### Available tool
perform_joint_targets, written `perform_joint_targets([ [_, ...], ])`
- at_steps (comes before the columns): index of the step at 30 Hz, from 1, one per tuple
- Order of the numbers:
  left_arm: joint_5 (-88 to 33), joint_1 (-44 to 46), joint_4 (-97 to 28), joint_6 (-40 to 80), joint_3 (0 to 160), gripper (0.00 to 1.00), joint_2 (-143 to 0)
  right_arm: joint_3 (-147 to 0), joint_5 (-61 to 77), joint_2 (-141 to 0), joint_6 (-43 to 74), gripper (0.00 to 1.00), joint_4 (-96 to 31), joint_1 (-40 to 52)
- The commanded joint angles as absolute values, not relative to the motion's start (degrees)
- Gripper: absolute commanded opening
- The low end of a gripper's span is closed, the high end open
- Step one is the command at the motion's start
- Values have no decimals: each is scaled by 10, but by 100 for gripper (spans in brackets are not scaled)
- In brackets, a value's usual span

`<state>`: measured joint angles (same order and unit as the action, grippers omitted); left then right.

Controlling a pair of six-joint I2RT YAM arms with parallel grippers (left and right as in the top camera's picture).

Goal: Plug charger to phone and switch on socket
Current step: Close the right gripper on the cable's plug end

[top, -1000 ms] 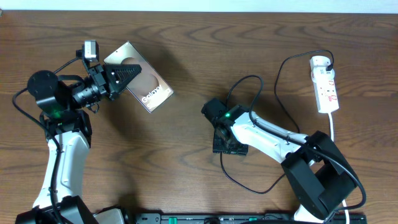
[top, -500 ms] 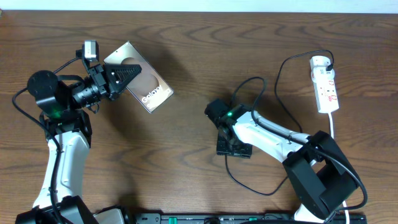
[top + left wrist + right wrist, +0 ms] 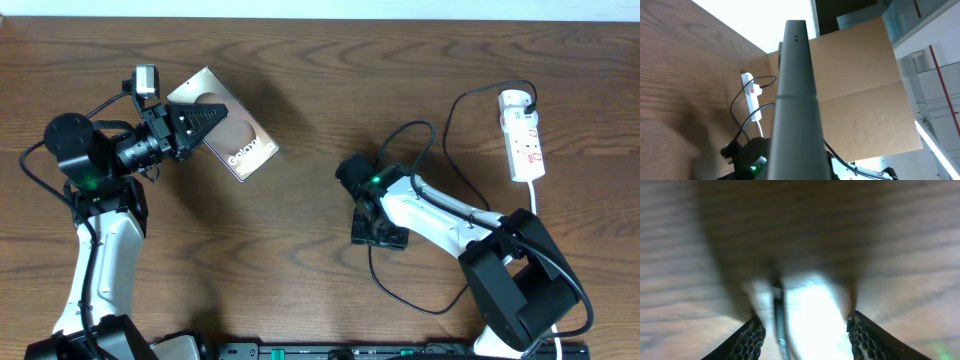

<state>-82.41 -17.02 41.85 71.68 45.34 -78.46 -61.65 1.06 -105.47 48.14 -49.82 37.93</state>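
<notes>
overhead and wrist views, read left to right. at far left the left gripper (image 3: 208, 117) is clamped on the phone (image 3: 247, 152), its fingers overlapping the end of the face away from the white lettering; in the left wrist view the phone (image 3: 795, 100) appears edge-on as a grey slab rising through the middle of the picture. we cannot tell whether its far end rests on the table (image 3: 300, 70) or is lifted clear. we judge the phone rigid, moderately heavy for its size, smooth-faced and therefore prone to slip, and breakable on its face, so a firm flat pinch across the two faces near one end suits it and leaves the opposite short edge free for a plug. at centre-right the right gripper (image 3: 378, 232) points down at the table over the charger (image 3: 372, 270), whose thin black cable runs out from under it and loops away in both directions. the right wrist view is blurred, yet it shows the jaws standing apart with the charger (image 3: 777, 312) lying between them, nearer the left one, not pinched. the small plug tip is hidden from us. we judge the cable light and limp, likely to buckle if pushed, so the best hold is on the stiff shell just behind the tip. at far right the socket (image 3: 524, 140) lies along the table edge, well apart from both grippers, with the charger's black plug seated at its rounded end; we expect its switch to need a firm press from above.
</notes>
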Motion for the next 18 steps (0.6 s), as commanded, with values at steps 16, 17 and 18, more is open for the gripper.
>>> perform_joint_targets([
  [16,-834,-171,425,701,460,8,-781,-602,21,-1066,478,30,-477,374],
  [17,-835,-171,425,701,460,7,-781,-602,21,-1068,478,24,-477,374],
  [18,-836,-171,425,701,460,8,-781,-602,21,-1069,480,20,-477,374],
])
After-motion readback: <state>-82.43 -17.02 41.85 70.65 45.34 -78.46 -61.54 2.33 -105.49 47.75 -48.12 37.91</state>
